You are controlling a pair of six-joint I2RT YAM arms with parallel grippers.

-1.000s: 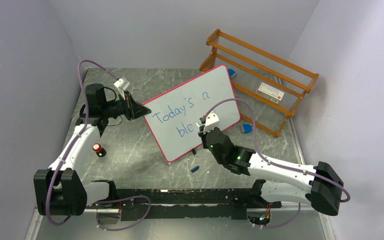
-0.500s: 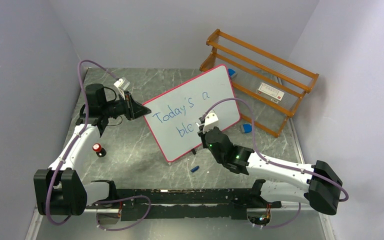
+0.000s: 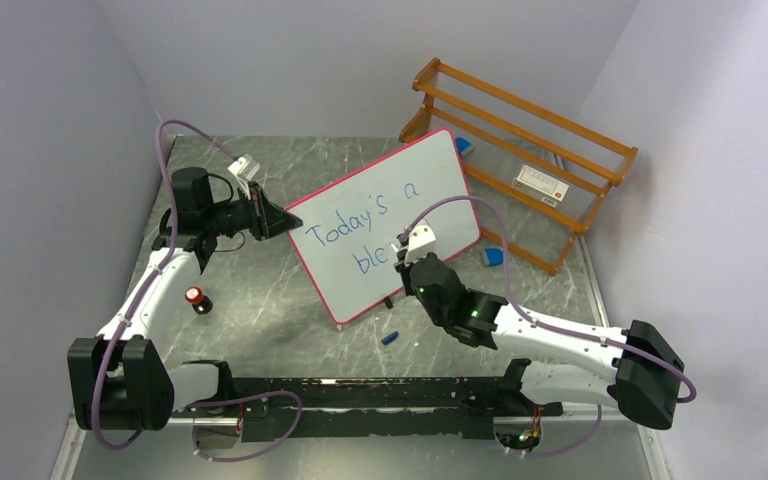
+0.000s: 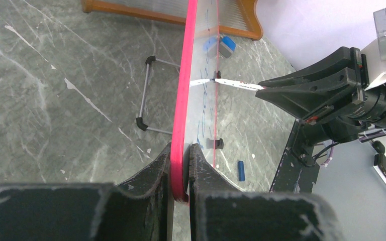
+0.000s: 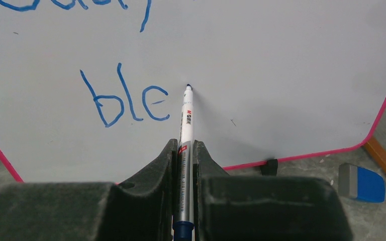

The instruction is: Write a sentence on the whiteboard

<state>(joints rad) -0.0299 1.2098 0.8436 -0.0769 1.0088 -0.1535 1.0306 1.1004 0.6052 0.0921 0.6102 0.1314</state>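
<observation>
Grip duties are divided between the two arms. The left claw [image 4: 180,153] is pressed together on the pink rim of the whiteboard [image 3: 385,225], one finger on each face. This holds the board propped up on its edge and, by judgement, braces it against the push of writing. The right claw [image 5: 185,148] pinches a marker [image 5: 186,118] along its barrel, with the tip pointing straight ahead of the fingers. The tip sits at the white face; firm contact cannot be confirmed.

The sentence [image 3: 358,218] is in blue. "Today's a" runs above and to the left of the marker tip, and "ble" ends just to the left of it. The tip is placed where the next letter belongs, so the second word is judged unfinished.

A thin wire stand [image 4: 148,95] with black feet stands at the back of the board, on the side away from the right claw.

The table [image 3: 290,300] is dark grey with pale marble veining. A blue eraser [image 5: 362,182] lies to the right of the right claw, beside the board's lower corner. A small blue cap [image 3: 389,338] lies on the table behind that claw, beside its arm. An orange wooden rack [image 3: 520,150] stands beyond the board. Plain lilac walls close in the far side and both flanks
</observation>
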